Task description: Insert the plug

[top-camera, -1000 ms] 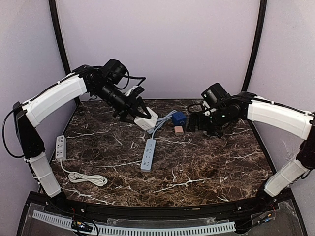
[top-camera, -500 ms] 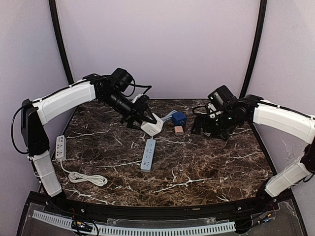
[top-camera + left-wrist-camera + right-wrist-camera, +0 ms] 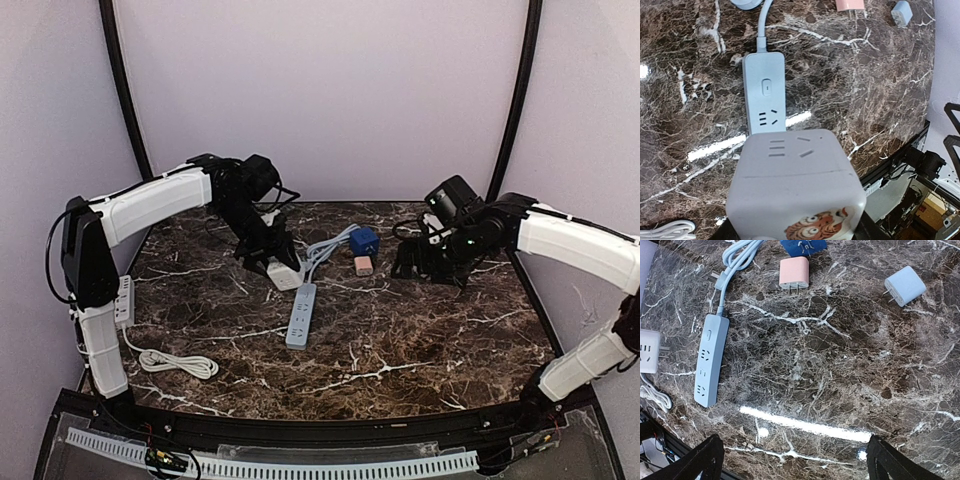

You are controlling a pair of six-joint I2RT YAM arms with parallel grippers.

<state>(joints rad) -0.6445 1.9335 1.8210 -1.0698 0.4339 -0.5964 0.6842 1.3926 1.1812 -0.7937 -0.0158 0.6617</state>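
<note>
Left wrist: white cube plug clamped in left claw.

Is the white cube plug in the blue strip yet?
Out. The white cube plug is beside the blue strip, apart from it, prongs exposed; the strip's two sockets are both empty.

On the dark marble table, a white power strip lies at the 9 o'clock edge, its white cord coiled near 8 o'clock. Toward 12 o'clock sit 2 adapters, a blue cube with a pink charger just at its 6 o'clock. In the right wrist view a pale blue charger lies apart at the pink one's 3 o'clock.
</note>
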